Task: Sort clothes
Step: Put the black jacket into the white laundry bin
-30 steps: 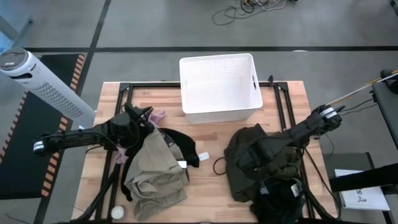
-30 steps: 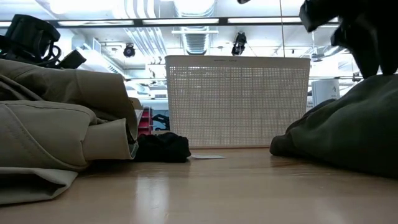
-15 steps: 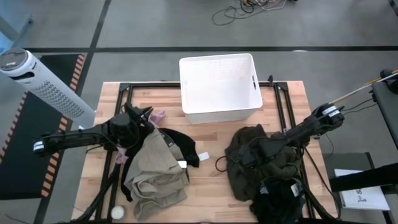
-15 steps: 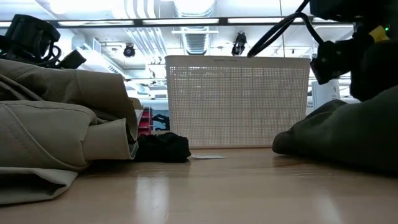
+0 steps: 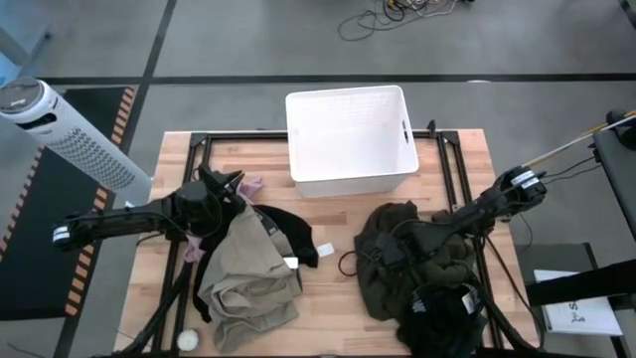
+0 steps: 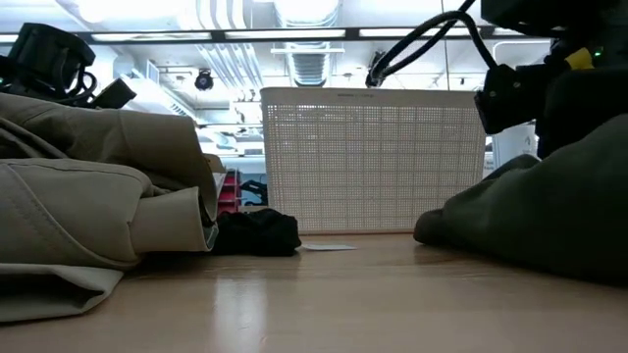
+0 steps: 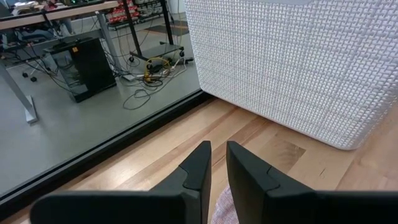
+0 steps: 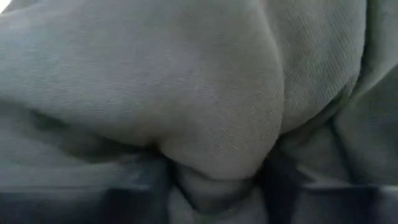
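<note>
A dark olive-green garment (image 5: 397,273) lies heaped on the table's right half, and it fills the right wrist view (image 8: 186,93). My right gripper (image 5: 386,251) is down in its left part, shut on a fold. A dark navy garment (image 5: 442,318) lies at the near right edge. A beige-khaki garment (image 5: 243,268) lies heaped on the left, with a black one (image 5: 293,234) beside it and a small pale pink one (image 5: 253,186) at its far side. My left gripper (image 5: 236,183) rests shut above the pink garment, its fingers (image 7: 202,165) pointing at the white basket (image 7: 298,62). My right gripper pinches a bulging fold of the olive-green garment (image 8: 211,155) between its two fingers, which come at it nearly straight down. The garment lies on the table in a slack heap. I cannot tell how many layers are in the fold.
The white plastic basket (image 5: 350,91) stands at the far middle of the table. Bare wood lies between the two heaps. A white tag (image 5: 325,251) and a dark cord loop (image 5: 348,264) lie there. A small white ball (image 5: 187,339) sits at the near left corner.
My right gripper has gone down and slightly toward the table's left edge, onto the olive-green garment. The garment's left edge has slid a little to the left with it.
</note>
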Robot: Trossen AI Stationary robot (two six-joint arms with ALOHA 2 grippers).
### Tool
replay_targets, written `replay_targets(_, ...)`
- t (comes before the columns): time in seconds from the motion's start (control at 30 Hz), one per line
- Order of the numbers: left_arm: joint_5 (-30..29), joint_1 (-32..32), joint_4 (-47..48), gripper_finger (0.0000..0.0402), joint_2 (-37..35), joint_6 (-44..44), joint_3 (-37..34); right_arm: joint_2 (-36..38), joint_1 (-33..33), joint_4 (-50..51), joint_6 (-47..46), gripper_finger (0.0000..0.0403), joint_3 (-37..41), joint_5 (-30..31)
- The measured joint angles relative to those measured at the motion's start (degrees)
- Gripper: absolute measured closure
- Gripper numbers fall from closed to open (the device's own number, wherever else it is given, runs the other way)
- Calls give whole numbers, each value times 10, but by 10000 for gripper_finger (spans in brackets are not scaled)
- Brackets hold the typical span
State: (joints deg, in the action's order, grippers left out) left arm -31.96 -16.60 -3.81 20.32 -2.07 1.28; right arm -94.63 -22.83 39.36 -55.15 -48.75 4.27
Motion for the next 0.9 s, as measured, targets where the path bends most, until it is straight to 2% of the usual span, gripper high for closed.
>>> replay_targets(0.1,0,0,0,364,0,0,0,0,0,-14,32,352,0,6)
replay_targets(0.13,0,0,0,364,0,0,0,0,0,-22,42,369,0,9)
replay_targets(0.33,0,0,0,364,0,0,0,5,0,-21,79,369,-35,-10)
replay_targets(0.63,0,0,0,364,1,0,0,3,-27,28,149,369,-193,4)
replay_targets(0.9,0,0,0,364,1,0,0,3,-38,97,208,369,-332,100)
